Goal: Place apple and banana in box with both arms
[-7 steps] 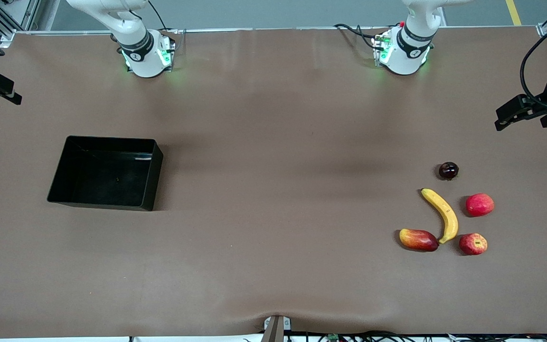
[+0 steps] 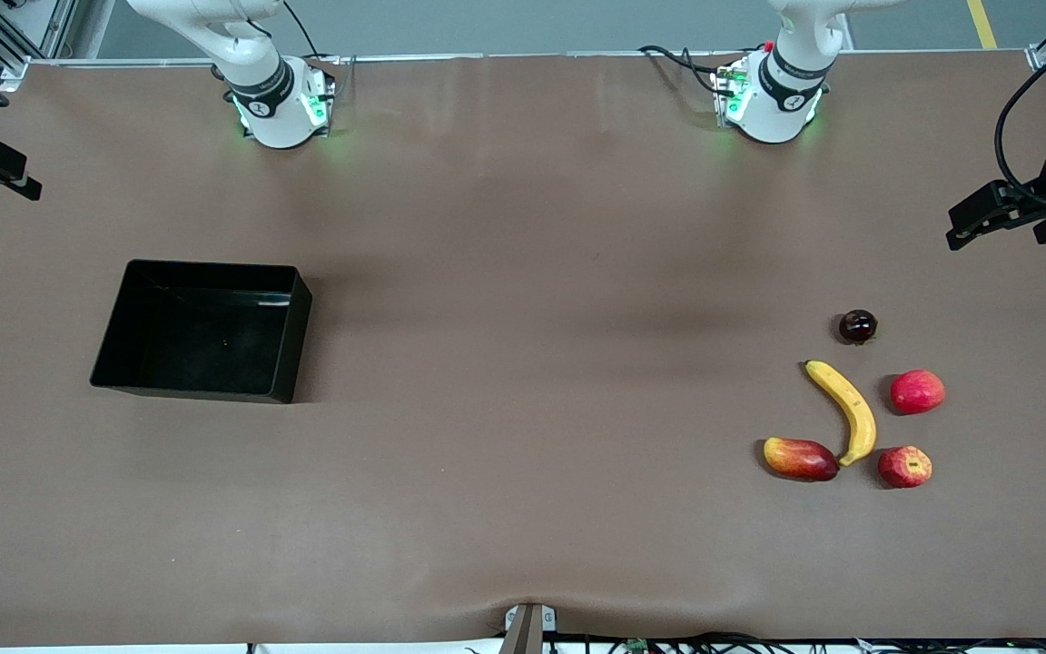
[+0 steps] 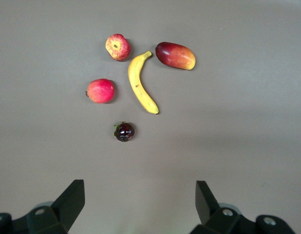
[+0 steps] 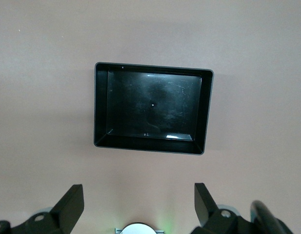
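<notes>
Banana (image 2: 845, 411) lies at the lower right of the front view, on the brown bench (image 2: 523, 363) toward the left arm's end, its lower tip just beside the oblong red-and-yellow fruit (image 2: 800, 458). The apple (image 2: 905, 466) sits low in that same cluster, apart from the banana's lower end and nearer to the front camera than the smooth pinkish-red fruit (image 2: 918, 391). A small dark round fruit (image 2: 858, 326) rests farthest from the camera of the group.

At the left middle of the front view, toward the right arm's end, the black box (image 2: 291, 341) stands with nothing in it, well apart from all the fruit.

Seen in the left wrist view, the left gripper (image 3: 140, 202) hangs high over the fruit cluster, fingers (image 3: 70, 200) spread wide and holding nothing. The right gripper (image 4: 138, 202) hangs high over the bench, well away from the box, fingers (image 4: 70, 202) likewise spread wide and empty.
</notes>
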